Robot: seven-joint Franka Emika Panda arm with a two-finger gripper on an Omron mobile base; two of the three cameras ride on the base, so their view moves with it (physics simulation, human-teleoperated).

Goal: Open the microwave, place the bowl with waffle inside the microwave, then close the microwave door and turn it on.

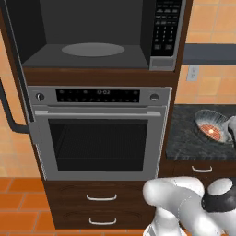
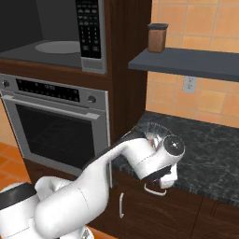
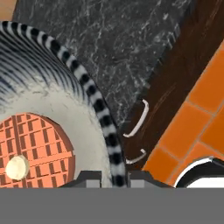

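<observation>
The microwave [image 1: 92, 32] stands open above the oven, its round turntable [image 1: 93, 49] bare and its keypad [image 1: 165, 27] on the right. The microwave door [image 1: 19, 69] is swung out to the left, seen edge-on with its dark handle [image 1: 6, 103]. The ribbed grey bowl [image 1: 210, 120] with the orange waffle [image 1: 212, 131] is at the dark counter on the right, tilted a little. In the hand view my gripper [image 3: 114, 177] is shut on the bowl's [image 3: 65, 105] striped rim, one finger inside near the waffle [image 3: 37, 144], one outside. My white hand covers most of the bowl [image 2: 151, 128] in the right base view.
A silver oven [image 1: 99, 138] sits under the microwave, with two drawers [image 1: 101, 197] below it. The counter [image 2: 210, 149] runs right beneath a dark shelf [image 2: 186, 63] carrying a brown jar [image 2: 158, 37]. Cabinet handles [image 3: 136, 120] lie under the counter edge.
</observation>
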